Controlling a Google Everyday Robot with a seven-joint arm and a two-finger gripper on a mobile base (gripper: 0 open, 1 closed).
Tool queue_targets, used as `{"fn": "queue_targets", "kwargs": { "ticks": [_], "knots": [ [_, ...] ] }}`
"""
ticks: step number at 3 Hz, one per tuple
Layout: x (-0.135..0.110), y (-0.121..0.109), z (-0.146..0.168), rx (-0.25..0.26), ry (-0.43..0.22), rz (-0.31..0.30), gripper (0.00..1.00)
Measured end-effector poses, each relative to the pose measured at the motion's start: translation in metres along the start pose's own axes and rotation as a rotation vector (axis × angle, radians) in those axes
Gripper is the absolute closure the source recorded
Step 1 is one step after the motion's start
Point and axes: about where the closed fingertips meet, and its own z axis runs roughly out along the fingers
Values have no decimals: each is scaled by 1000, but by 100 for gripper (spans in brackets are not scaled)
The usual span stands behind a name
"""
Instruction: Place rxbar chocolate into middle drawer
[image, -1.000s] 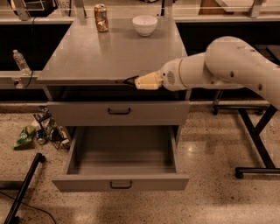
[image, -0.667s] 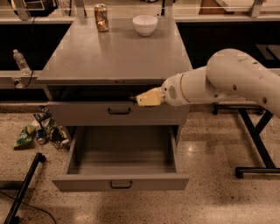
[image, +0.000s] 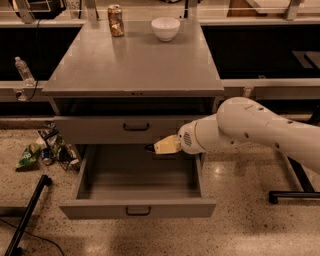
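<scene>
Rxbar (image: 148, 148) is held pinched, a dark sliver at the gripper (image: 155, 147) tip, over the open middle drawer (image: 137, 210); the placing step is underway, and lowering and release are called for next.

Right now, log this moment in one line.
gripper: over rear of lower drawer | jaws: shut on snack bar | lower drawer: pulled out | snack bar: not yet released

My gripper (image: 157, 146) hangs over the back right of the pulled-out middle drawer (image: 137, 208), just under the drawer front (image: 95, 130) above it. My arm (image: 250, 130) reaches in from the right. On the cabinet top (image: 135, 65), the can (image: 116, 20) stands at the back and the bowl (image: 165, 28) is to its right. Litter (image: 45, 150) lies on the floor left of the drawer.
</scene>
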Motion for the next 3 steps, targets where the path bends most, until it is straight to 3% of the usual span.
{"fn": "queue_targets", "kwargs": {
  "ticks": [1,2,3],
  "knots": [
    [0,0,0,0,0,0,100],
    [19,-14,33,-25,9,58,100],
    [44,-30,93,-87,26,103,100]
  ]
}}
